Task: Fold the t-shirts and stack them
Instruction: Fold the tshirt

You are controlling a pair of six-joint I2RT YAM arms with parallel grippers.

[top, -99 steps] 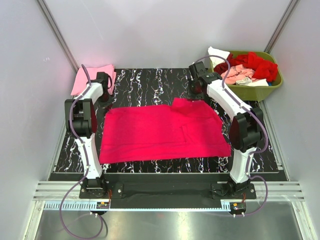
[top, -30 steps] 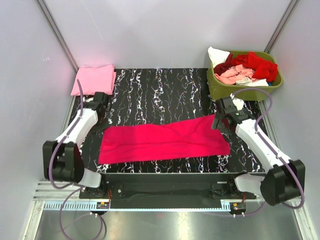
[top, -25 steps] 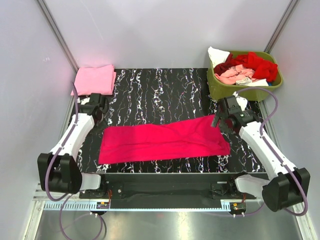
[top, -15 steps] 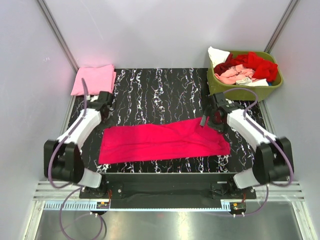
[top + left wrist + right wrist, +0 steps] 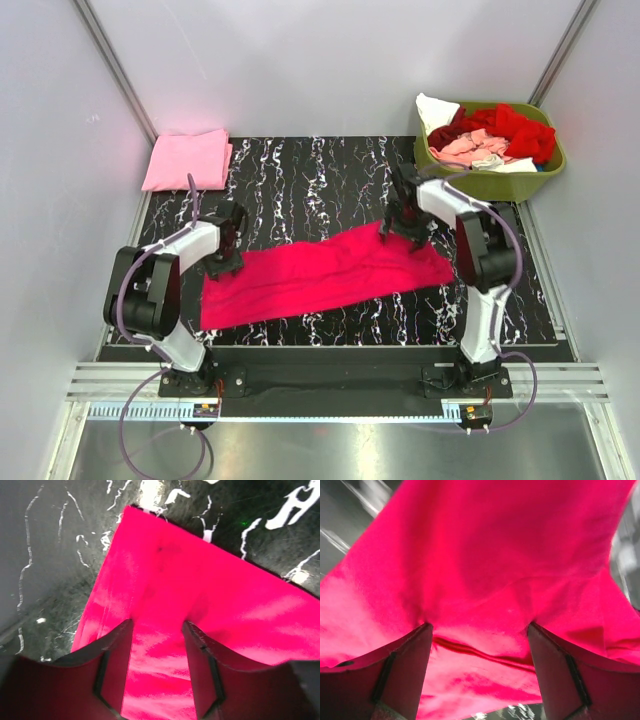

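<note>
Magenta t-shirt lies in a long folded band across the near tabletop. My left end effector stands over its left end and my right end effector over its far right edge. Both are released, jaws straddling cloth and pinching nothing, probably placed to take the ends for the next fold. The folded light pink t-shirt marks the stack spot at the far left corner.

My black marbled bench carries a magenta shirt stretched between my left hand and right hand. A folded pink shirt lies beyond the left hand, a green basket beyond the right.
</note>
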